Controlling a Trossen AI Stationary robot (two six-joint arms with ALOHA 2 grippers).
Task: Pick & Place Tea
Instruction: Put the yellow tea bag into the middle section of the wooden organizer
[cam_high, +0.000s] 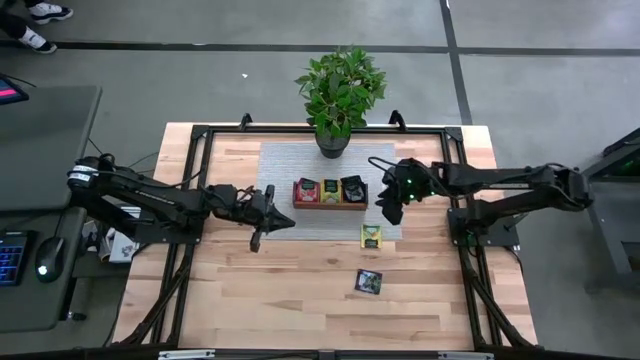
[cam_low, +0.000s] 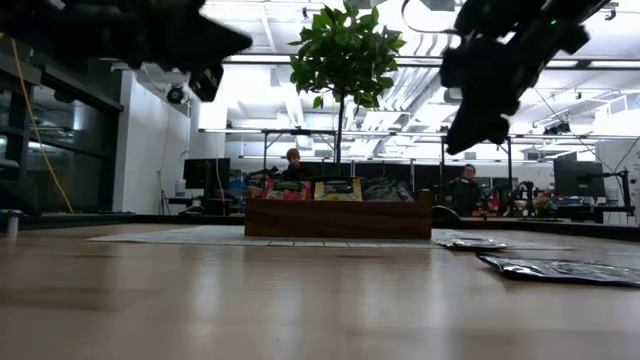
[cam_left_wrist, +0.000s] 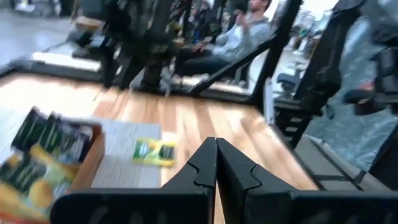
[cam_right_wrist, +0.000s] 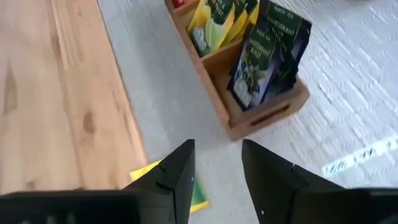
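Nearest, bare worktop (cam_high: 300, 300). Wooden tray (cam_high: 330, 204) at centre, sachets upright inside. Right gripper (cam_high: 392, 207) at tray's 3 o'clock, parted, empty; yellow-green sachet (cam_high: 371, 236) flat at its 7 o'clock. Dark sachet (cam_high: 368, 282) farther toward 6. Left gripper (cam_high: 260, 238) closed, farther away.

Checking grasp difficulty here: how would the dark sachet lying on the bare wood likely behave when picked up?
The dark sachet lies nearly flat in the low view, so it is probably thin, light and somewhat floppy. Its glossy wrapper may slide on the wood.
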